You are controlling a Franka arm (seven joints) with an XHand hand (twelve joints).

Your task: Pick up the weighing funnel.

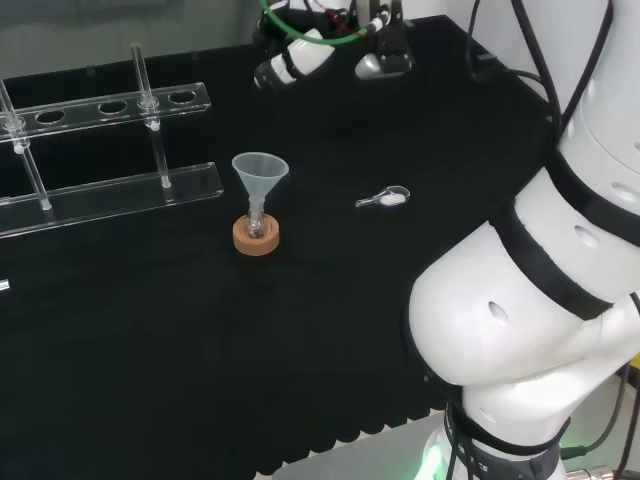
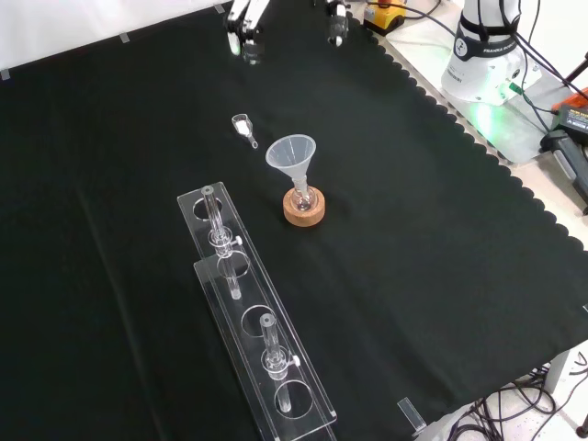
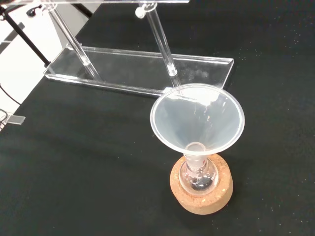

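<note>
- Weighing funnel [image 1: 383, 199] lies flat on the black cloth [image 1: 150, 350], untouched; in the head view it sits right of the funnel [image 1: 260, 172] on its cork ring [image 1: 256, 236].
- Front view: it lies between the hand [image 2: 246, 23] at the top edge and the funnel, nearly straight below the fingers.
- Long axis, head view: roughly left-right, stem toward the funnel, scoop end away.
- Hand hangs near the cloth's edge, well apart from the piece, fingers spread and relaxed, nothing in them.
- Wrist view faces the funnel and clear rack [image 3: 138, 73], so the hand likely needs re-aiming, then a descent with the fingers across the stem.

Rear-high, front-high, wrist close, funnel [image 1: 260, 172] shared
</note>
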